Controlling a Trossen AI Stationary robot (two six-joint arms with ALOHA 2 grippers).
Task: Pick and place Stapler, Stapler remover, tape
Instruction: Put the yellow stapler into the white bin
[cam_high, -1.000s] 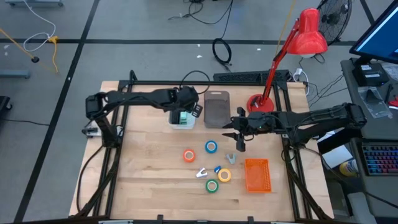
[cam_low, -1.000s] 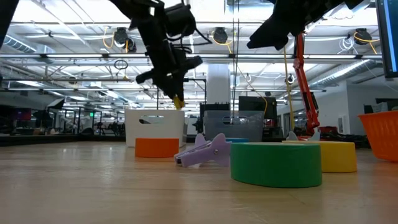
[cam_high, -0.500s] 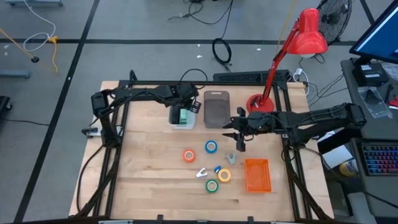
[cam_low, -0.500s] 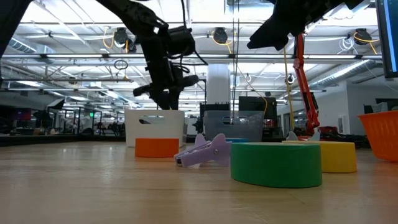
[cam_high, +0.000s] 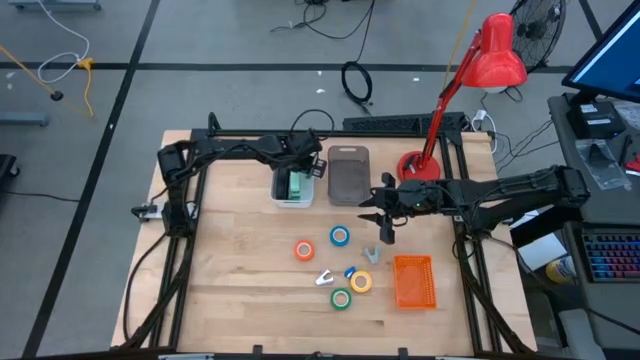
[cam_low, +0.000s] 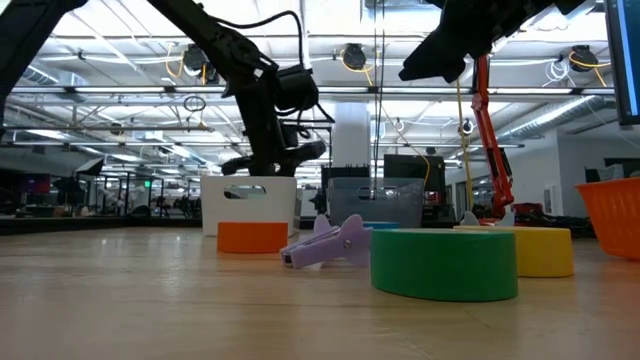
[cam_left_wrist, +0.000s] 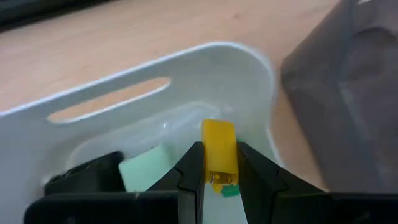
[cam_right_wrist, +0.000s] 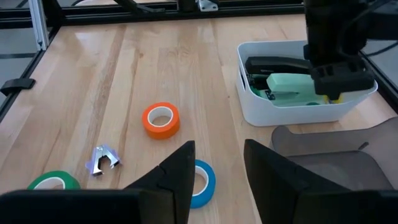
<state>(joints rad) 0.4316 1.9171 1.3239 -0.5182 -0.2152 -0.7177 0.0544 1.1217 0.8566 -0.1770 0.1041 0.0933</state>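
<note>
My left gripper (cam_high: 305, 165) is shut on a small yellow stapler (cam_left_wrist: 217, 149) and hangs low over the white bin (cam_high: 292, 190), which holds a black stapler (cam_right_wrist: 280, 65) and a mint-green one (cam_right_wrist: 292, 84). My right gripper (cam_high: 383, 225) hovers open above the table near the grey bin (cam_high: 349, 175). On the wood lie the orange tape (cam_high: 304, 250), blue tape (cam_high: 340, 236), yellow tape (cam_high: 361, 282) and green tape (cam_high: 342, 298). A pale staple remover (cam_high: 325, 277) and a grey one (cam_high: 371, 256) lie among them. My left gripper pinches the yellow stapler between its two fingers (cam_left_wrist: 194, 163), coming from above and pointing down. The stapler's free end (cam_right_wrist: 336, 98) sticks out below the fingertips inside the white bin. Whether that end touches the staplers under it, I cannot tell.
An orange mesh basket (cam_high: 413, 281) stands near the table's right near corner. A red desk lamp (cam_high: 470, 75) rises from the far right. A small blue piece (cam_high: 350, 271) lies by the yellow tape. Bare wood spreads over the table's left half (cam_high: 230, 270).
My left gripper has come down with the yellow stapler toward the white bin and shifted slightly toward the far edge; the stapler's lower end now sits behind the bin's rim in the low view. My right arm has kept still.
</note>
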